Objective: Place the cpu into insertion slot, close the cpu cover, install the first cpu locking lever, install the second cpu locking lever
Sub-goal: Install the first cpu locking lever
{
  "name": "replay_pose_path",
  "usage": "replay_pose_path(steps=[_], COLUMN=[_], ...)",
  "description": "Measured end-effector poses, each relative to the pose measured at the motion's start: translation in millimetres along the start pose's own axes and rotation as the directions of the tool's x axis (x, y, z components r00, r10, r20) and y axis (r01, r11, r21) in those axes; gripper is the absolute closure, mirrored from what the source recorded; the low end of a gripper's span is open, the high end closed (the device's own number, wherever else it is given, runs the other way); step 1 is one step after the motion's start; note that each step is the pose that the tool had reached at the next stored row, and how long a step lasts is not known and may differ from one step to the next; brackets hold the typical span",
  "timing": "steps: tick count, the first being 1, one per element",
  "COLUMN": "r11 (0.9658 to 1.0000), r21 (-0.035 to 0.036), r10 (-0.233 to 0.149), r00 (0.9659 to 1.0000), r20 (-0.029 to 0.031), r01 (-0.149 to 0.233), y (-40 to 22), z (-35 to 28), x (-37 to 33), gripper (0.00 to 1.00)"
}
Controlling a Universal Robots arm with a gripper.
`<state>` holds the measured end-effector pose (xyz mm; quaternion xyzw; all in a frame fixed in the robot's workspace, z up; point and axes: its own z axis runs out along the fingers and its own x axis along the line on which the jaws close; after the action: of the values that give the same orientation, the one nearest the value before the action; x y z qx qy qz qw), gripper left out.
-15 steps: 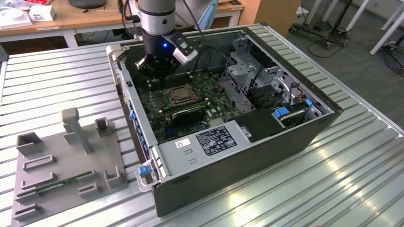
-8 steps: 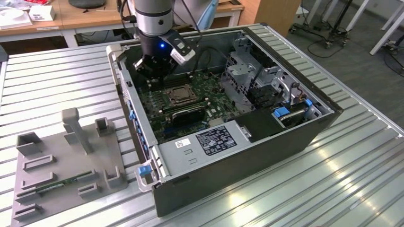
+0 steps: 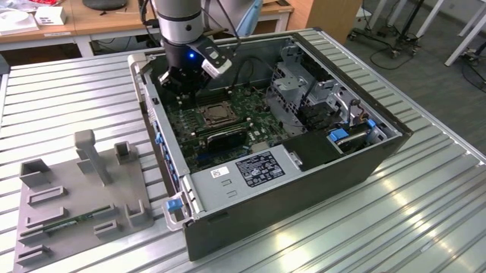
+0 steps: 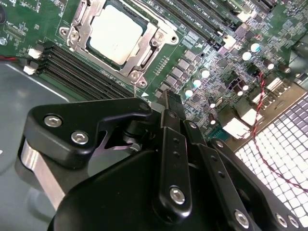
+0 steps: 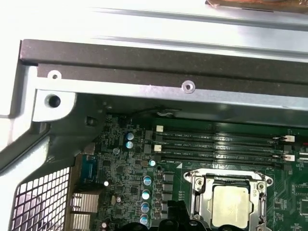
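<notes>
Silver-beige, one cpu (image 4: 115, 33) sits framed by one lowered cpu cover (image 4: 146, 52), just ahead of the single pincer (image 4: 168, 98), which is shut on nothing.

Overhead room light falls bright and even on the ribbed silvery metal table (image 3: 395, 227), leaving white glare patches along its slats. The open black computer case (image 3: 304, 193) is dimmer inside, shadowed under the grey robot arm (image 3: 178, 23). In the second wrist view the perforated metal grille (image 4: 284, 144) burns out white. In the first wrist view the pale metal surface (image 5: 144, 24) beyond the case's rim washes out too.
</notes>
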<state>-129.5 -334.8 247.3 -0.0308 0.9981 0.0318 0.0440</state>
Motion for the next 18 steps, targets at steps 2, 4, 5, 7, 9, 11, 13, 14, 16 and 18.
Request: replay_pose_path(steps=[2,4,5,7,9,11,13,14,16,18], r11=[1.0,0.9998,0.9996,0.9994,0.9994,0.9994,0.9991,0.999,0.9989,0.9989], r21=[-0.0079,-0.0209,-0.0283,-0.0336,-0.0336,-0.0354,-0.0426,-0.0446,-0.0461,-0.046], r10=[0.0,0.001,0.002,0.002,0.002,0.002,0.002,0.002,0.002,0.002], r00=[1.0,0.9999,0.9998,0.9997,0.9997,0.9995,0.9993,0.9992,0.999,0.999], r20=[0.0083,0.0161,0.0201,0.0247,0.0263,0.0312,0.0379,0.0406,0.0447,0.0453], r01=[0.0,-0.001,-0.001,-0.001,-0.001,-0.001,-0.001,-0.001,0.0,0.0], y=[0.1,0.1,0.1,0.2,0.2,0.4,0.6,0.7,1.0,1.0], z=[-0.1,-0.1,-0.2,-0.2,-0.2,-0.4,-0.6,-0.6,-0.8,-0.8], x=[1.0,1.6,2.0,2.5,3.2,5.2,7.1,8.0,9.6,9.9], gripper=[0.89,0.89,0.89,0.89,0.89,0.89,0.89,0.89,0.89,0.89])
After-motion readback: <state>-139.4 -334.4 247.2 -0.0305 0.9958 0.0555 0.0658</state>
